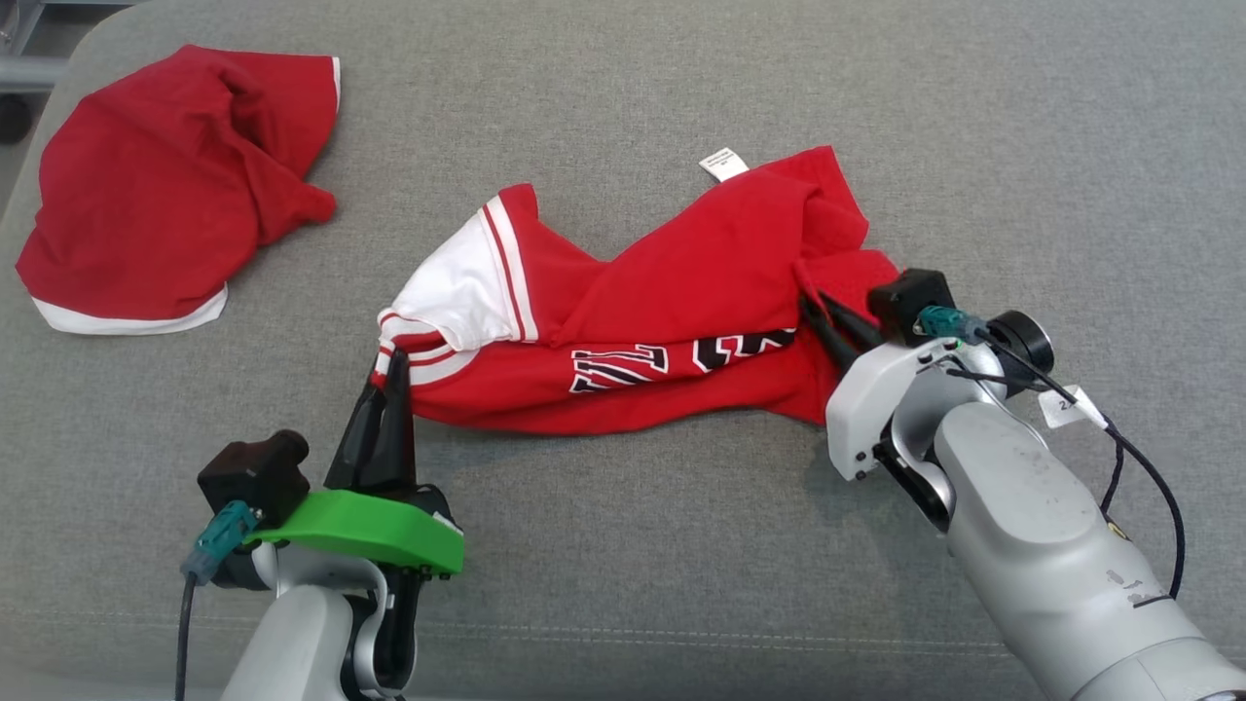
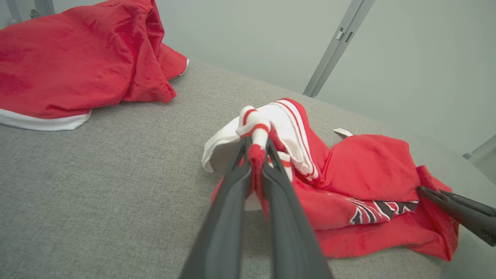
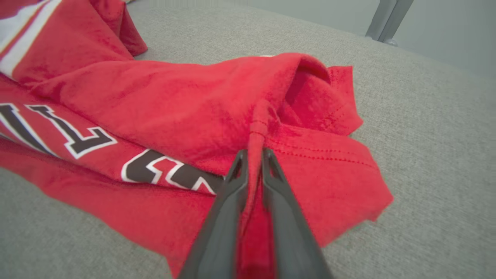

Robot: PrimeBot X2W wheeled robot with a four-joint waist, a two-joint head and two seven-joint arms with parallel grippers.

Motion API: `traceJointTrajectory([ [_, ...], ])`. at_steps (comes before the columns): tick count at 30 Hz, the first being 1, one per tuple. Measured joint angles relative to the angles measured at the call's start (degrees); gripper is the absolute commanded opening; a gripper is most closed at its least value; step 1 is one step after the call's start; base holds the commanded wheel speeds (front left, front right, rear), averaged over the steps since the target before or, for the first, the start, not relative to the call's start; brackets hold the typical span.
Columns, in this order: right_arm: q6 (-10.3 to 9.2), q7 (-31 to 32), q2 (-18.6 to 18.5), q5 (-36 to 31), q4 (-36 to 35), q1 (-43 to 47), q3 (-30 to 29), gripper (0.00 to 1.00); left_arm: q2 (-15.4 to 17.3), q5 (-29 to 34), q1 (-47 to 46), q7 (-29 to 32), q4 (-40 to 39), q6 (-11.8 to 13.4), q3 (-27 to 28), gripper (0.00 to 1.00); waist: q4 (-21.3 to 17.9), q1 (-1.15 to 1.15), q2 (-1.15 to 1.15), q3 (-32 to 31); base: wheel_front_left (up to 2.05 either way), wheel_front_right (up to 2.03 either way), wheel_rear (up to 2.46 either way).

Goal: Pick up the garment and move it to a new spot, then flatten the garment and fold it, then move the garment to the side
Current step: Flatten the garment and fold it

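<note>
The garment (image 1: 672, 302) is a red jersey with white striped sleeve trim and black-and-white lettering, lying crumpled across the middle of the grey cushion. My left gripper (image 1: 389, 375) is shut on the jersey's left end, pinching red and white striped fabric (image 2: 255, 149) between its fingers. At the jersey's right end my right gripper (image 1: 816, 313) is shut on a pinched fold of red cloth (image 3: 255, 151). In the left wrist view the right gripper's dark fingers (image 2: 457, 213) reach into the jersey's right end. A white label (image 1: 723, 164) sticks out at the jersey's top edge.
A second red garment with a white hem (image 1: 165, 185) lies bunched at the far left of the grey cushion (image 1: 623, 545). Grey metal frame bars (image 2: 337, 46) stand behind the cushion. The cushion's rounded edge runs along the far left.
</note>
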Motion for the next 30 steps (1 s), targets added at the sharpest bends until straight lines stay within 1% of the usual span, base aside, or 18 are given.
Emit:
traceJointTrajectory([
  [4,0.0,-2.9,0.3,1.4,-0.8,-1.2,-1.2,0.0,0.1,-0.7,0.6,0.0,-2.2,0.6,1.7,0.0,-0.8,0.0,0.0,0.0,0.0,0.0,0.0],
  [8,0.0,-7.4,0.5,5.1,-4.0,-1.8,-4.7,0.0,0.1,-4.6,0.6,0.0,-6.0,0.7,3.6,0.0,-2.1,0.0,0.0,-0.1,0.0,0.0,0.0],
  [13,0.0,-9.0,0.5,11.1,-10.8,-1.9,-11.3,0.0,0.1,-9.6,0.4,0.0,-12.4,0.8,8.6,0.0,-4.0,0.0,0.0,-0.8,0.0,0.0,0.0],
  [16,0.0,-8.9,0.5,13.5,-15.8,-1.8,-14.4,0.0,0.1,-10.9,0.1,0.0,-16.2,1.0,11.1,0.0,-5.3,0.0,0.0,-1.3,0.0,0.0,0.0],
  [18,0.0,-8.8,0.6,15.0,-20.4,-1.5,-16.2,0.0,0.1,-11.4,-0.2,0.0,-19.0,1.0,11.9,0.0,-6.3,0.0,0.0,-1.7,0.0,0.0,0.0],
  [22,0.0,-8.8,0.6,15.2,-31.9,-1.3,-19.0,0.0,0.1,-12.0,-0.8,0.0,-24.4,0.4,12.1,0.0,-8.4,0.0,0.0,-2.6,0.0,0.0,0.0],
  [24,0.0,-8.8,0.6,15.6,-35.4,-1.2,-19.4,0.0,0.1,-11.3,-1.7,-0.1,-25.9,-0.1,11.3,0.0,-9.4,0.0,0.0,-3.0,0.0,0.0,0.0],
  [27,0.0,-8.8,0.6,16.3,-37.1,-1.2,-19.2,0.0,0.1,-11.2,-3.1,0.1,-26.7,-0.6,9.8,0.0,-10.4,0.0,0.0,-3.5,0.0,0.0,0.0],
  [30,0.0,-8.8,0.6,18.5,-36.2,-0.6,-17.4,0.0,1.3,-10.3,-6.5,3.6,-25.7,-0.5,8.1,0.0,-11.6,0.0,0.0,-4.1,0.0,0.0,0.0],
])
